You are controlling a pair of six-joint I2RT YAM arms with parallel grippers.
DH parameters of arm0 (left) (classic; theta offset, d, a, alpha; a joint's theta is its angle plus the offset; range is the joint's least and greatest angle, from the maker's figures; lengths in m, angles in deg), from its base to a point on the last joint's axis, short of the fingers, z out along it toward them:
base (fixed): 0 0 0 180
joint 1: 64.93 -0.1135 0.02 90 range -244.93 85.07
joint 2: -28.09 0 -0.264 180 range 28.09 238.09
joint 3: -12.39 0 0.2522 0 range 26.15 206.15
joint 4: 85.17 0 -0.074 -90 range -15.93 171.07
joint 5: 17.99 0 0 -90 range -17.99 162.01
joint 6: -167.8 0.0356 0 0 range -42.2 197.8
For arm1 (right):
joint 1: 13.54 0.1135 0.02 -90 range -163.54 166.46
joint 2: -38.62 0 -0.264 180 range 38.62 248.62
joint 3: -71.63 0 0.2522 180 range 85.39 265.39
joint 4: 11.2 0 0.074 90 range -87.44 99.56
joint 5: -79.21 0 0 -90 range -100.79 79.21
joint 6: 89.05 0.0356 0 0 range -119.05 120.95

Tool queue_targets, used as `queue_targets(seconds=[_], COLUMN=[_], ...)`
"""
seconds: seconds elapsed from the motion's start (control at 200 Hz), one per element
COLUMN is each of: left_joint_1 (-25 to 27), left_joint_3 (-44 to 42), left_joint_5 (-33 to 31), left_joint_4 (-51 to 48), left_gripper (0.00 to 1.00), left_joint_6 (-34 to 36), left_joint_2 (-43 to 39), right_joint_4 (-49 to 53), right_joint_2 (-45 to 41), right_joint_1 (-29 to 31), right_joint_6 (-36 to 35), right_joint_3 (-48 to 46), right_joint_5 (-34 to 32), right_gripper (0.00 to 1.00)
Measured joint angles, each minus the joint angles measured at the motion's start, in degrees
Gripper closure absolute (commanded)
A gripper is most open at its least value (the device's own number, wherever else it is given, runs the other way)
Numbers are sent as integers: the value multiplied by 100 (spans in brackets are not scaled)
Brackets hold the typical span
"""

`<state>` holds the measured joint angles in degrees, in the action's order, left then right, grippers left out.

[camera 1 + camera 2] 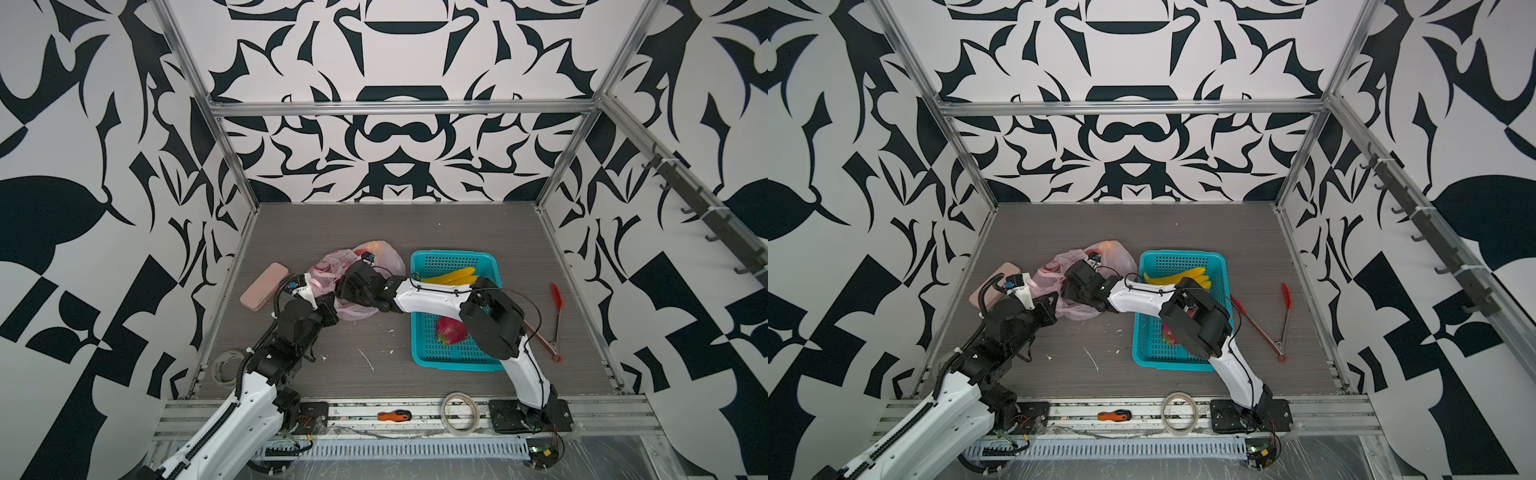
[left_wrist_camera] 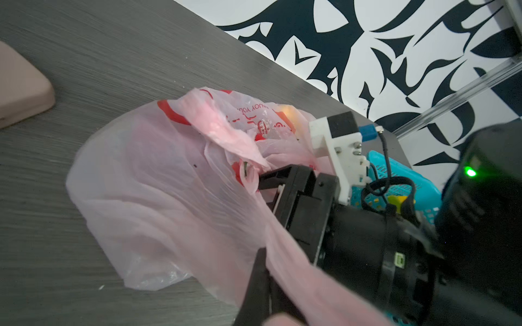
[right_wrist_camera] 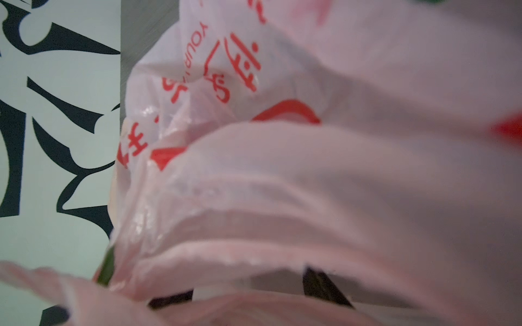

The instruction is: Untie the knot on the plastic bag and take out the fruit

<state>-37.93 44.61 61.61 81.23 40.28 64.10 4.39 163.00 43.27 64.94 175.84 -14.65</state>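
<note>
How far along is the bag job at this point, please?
Done: the bag is open, and bananas and a dragon fruit lie in the basket. In hand: the left pincer pinches the bag while the right pincer reaches inside. Left: an orange and a red-green fruit show inside the bag.

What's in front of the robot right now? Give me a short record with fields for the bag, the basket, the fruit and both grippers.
plastic bag: pink, crumpled, left of the basket, mouth looks open
basket: teal, holds bananas and one dragon fruit
inside bag: orange glow; red-green bit, probably a second dragon fruit
left gripper: shut on a stretched strip of the plastic bag
right gripper: jaws apart inside the bag's mouth, nothing seen gripped
extras: pink case, red tongs
</note>
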Motion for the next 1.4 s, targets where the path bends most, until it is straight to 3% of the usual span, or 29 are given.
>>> queue_targets(seconds=[0.495,1.4], left_joint_1=[0,-4], left_joint_3=[-592,-909], left_joint_5=[192,894], left_joint_4=[116,-37], left_gripper=[100,100], left_joint_6=[-431,-658], left_joint_2=[-1534,-1908], right_joint_4=[-363,-1633], right_joint_2=[-26,734], right_joint_1=[-31,-105], right_joint_6=[361,1904], right_joint_3=[-55,229], right_joint_5=[61,389], right_gripper=[28,22])
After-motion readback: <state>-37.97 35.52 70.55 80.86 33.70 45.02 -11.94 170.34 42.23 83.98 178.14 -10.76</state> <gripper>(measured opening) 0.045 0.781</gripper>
